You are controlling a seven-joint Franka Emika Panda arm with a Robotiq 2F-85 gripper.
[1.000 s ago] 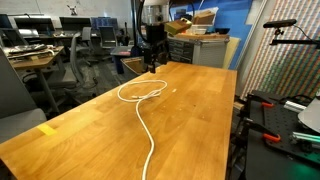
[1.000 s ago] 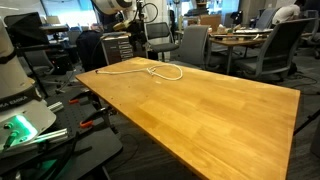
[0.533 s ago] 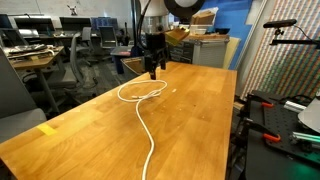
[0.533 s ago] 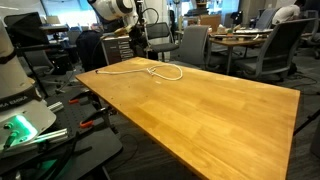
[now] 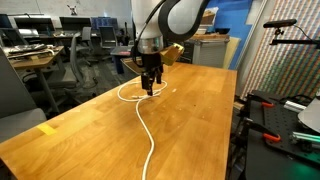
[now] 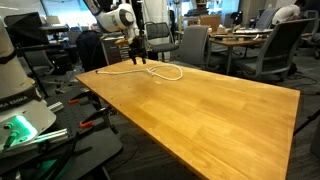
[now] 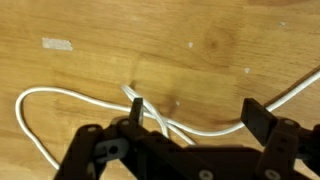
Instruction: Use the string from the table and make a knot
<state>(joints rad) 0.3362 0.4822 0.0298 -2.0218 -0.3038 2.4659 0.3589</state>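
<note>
Down and forward is how the gripper (image 5: 150, 86) has been moving over the last second, from up above the far edge to low over the cord's loop. Its fingers (image 7: 135, 112) are standing spread apart in the wrist view, nothing between them, not yet touching the wood as far as I can tell. The string (image 7: 60, 96) is running under and between the fingers there; one free end is lying just beside the left finger and crossing over another strand.

In both exterior views the string (image 5: 143, 125) (image 6: 166, 72) is lying flat on the table (image 5: 80, 130) (image 6: 220, 110): a loose oval loop at the far end under the gripper, then a long wavy tail trailing to the near edge. A yellow tape mark (image 5: 47, 129) is sitting well apart from it, near one side edge. Office chairs (image 6: 190, 45) are standing beyond the table.

Progress, as a judgement: early. Approach is nearly done and a loop with one crossing is lying ready, but no grasp is being made, no end is passing through the loop and nothing is being pulled tight. Still left: pinching the end, threading it, tightening.
</note>
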